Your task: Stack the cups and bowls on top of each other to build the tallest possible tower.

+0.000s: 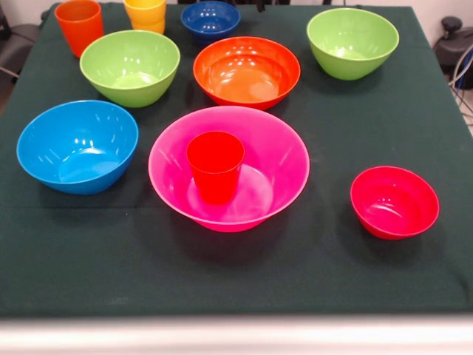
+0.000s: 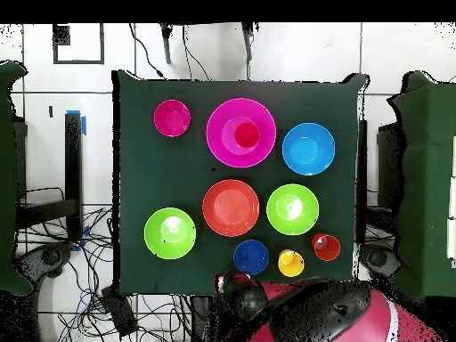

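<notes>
A red cup [image 1: 215,166] [image 2: 247,134] stands upright inside the large pink bowl [image 1: 288,159] [image 2: 218,134] at the table's middle. Around it, each apart from the others, stand a light blue bowl [image 1: 77,146] [image 2: 308,149], a small red bowl [image 1: 394,201] [image 2: 172,118], an orange bowl [image 1: 247,72] [image 2: 231,207], two lime green bowls [image 1: 130,66] [image 1: 352,42] and a small dark blue bowl [image 1: 211,18] [image 2: 251,257]. An orange cup [image 1: 79,26] [image 2: 326,247] and a yellow cup [image 1: 145,15] [image 2: 290,263] stand by the robot's edge. The gripper shows at the front view's top edge.
The dark green tablecloth [image 1: 318,274] covers the table. The robot's red and black body [image 2: 303,312] sits folded behind the table's edge in the overhead view. Cables lie on the floor at the left.
</notes>
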Controlling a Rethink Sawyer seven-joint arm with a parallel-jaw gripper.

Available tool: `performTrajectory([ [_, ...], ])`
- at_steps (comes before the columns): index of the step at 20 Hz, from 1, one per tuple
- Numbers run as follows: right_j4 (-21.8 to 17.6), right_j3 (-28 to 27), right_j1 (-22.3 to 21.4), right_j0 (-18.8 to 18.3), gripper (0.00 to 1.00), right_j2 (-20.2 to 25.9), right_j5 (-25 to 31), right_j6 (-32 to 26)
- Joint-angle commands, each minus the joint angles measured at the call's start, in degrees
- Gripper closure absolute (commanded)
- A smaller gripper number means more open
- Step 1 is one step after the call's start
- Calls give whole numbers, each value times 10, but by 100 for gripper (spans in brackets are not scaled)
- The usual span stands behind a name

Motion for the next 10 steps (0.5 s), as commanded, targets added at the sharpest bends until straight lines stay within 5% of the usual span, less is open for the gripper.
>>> performTrajectory([
  [1,-24,-86,28,-5,0,60,-28,55],
  [10,-30,-87,28,-6,0,62,-31,57],
])
